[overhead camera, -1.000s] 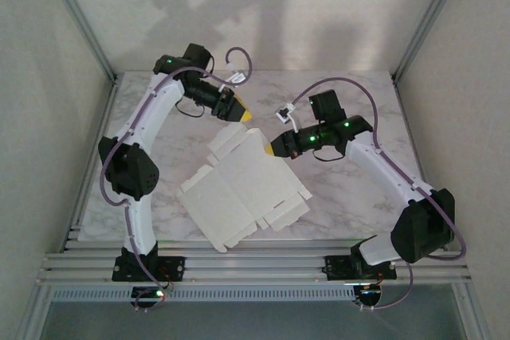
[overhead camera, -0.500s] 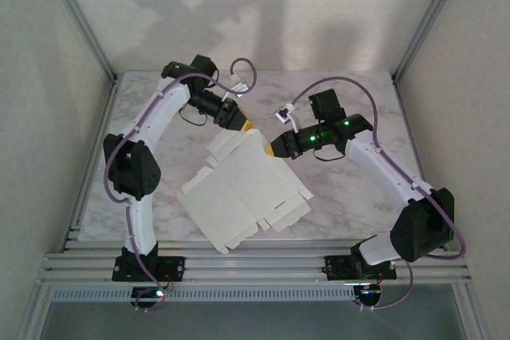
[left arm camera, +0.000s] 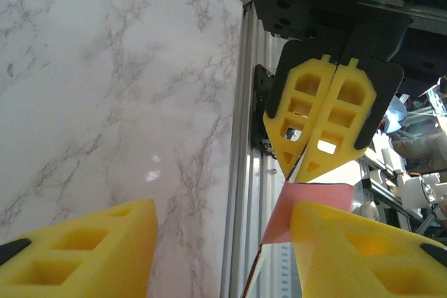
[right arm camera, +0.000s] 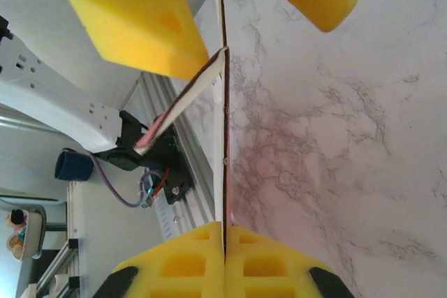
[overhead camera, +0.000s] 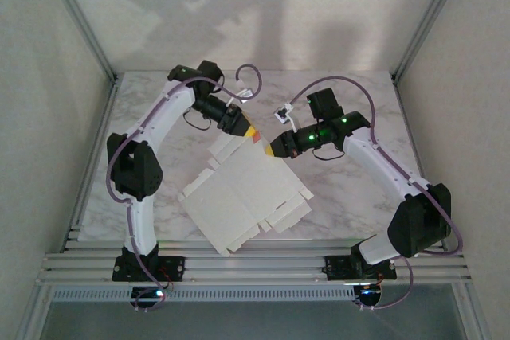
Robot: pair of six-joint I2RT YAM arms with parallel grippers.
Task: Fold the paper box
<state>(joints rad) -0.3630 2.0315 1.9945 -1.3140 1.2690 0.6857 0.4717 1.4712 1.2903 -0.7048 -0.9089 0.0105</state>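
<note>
Lying mid-frame: the paper box [overhead camera: 239, 201] is seen in the top view spread white face up over the centre of the marble table [overhead camera: 351, 189], with one corner pointing toward the table's lower edge.
Box, far corner: at upper centre of the top view the far corner is placed between the two gripper tips and appears lifted off the table.
Box, edge-on: in the right wrist view the board is seen as a thin line running up the middle of the frame [right arm camera: 225, 137]. A small flap [right arm camera: 183, 106] is bent away from it toward the lower left, and a pink face is shown on that flap.
Box, pink face: a pink patch [left arm camera: 307, 207] is shown at lower right of centre in the left wrist view.
Right gripper [right arm camera: 225, 232]: its pads are pressed together on the board's edge at bottom centre of the right wrist view, so the box is pinched there. In the top view it [overhead camera: 272, 149] is found just right of the raised corner.
Left gripper [overhead camera: 253, 134]: its jaws are held partly apart and nothing is clamped. Its yellow fingers [right arm camera: 133, 12] are placed at the top of the right wrist view, one on either side of the board's edge. Contact with the flap cannot be told.
Surroundings: an aluminium rail [overhead camera: 255, 264] is laid along the bottom of the top view, and purple cables [overhead camera: 335, 81] are looped above the arms.
</note>
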